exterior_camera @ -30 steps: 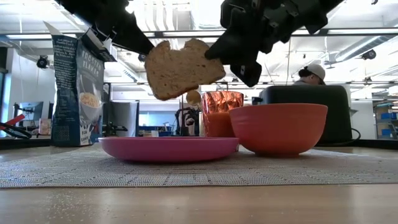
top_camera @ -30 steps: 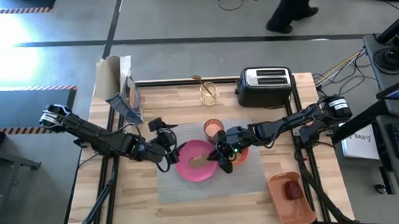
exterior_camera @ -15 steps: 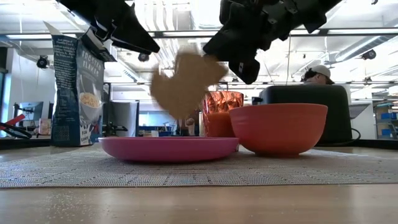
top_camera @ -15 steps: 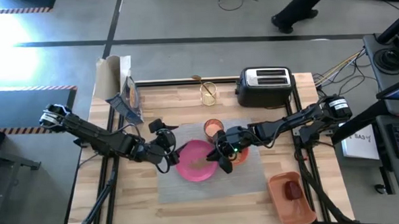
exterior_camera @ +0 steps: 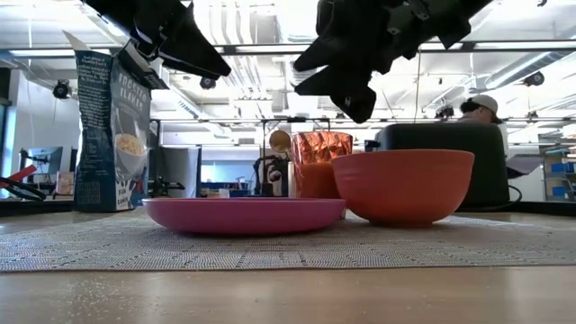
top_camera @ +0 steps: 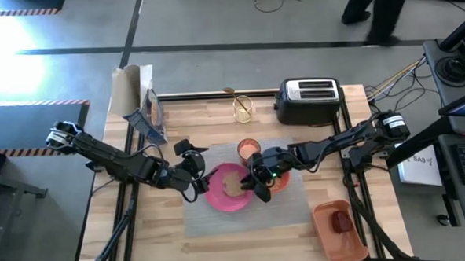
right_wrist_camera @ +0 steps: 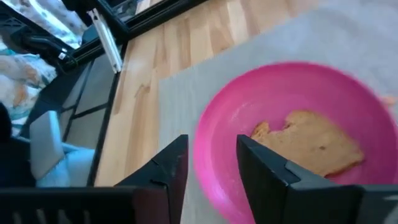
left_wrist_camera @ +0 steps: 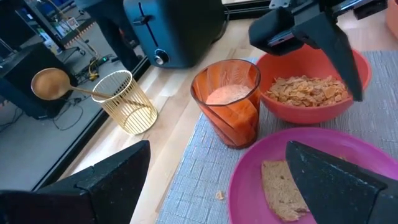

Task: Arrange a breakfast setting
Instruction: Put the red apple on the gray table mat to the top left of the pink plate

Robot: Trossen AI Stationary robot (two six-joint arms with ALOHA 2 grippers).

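Toast slice (right_wrist_camera: 314, 146) is seen lying flat on the pink plate (top_camera: 220, 195), which sits on the grey placemat (top_camera: 291, 210); orange bowl (left_wrist_camera: 311, 93), with cereal in it, and orange cup (left_wrist_camera: 227, 99) are placed just beside the plate on the mat; those parts are judged done. Right end effector (top_camera: 254, 186) hangs over the plate, fingers parted, nothing pinched. Left end effector (top_camera: 193, 168) is held at the plate's left edge, spread wide, empty. Judged left: red apple (top_camera: 342, 221), in the orange tray (top_camera: 330, 235) at the table's near right corner; wooden spoon (left_wrist_camera: 53, 84), in the wire holder (left_wrist_camera: 127, 99) by the toaster (top_camera: 308, 100).
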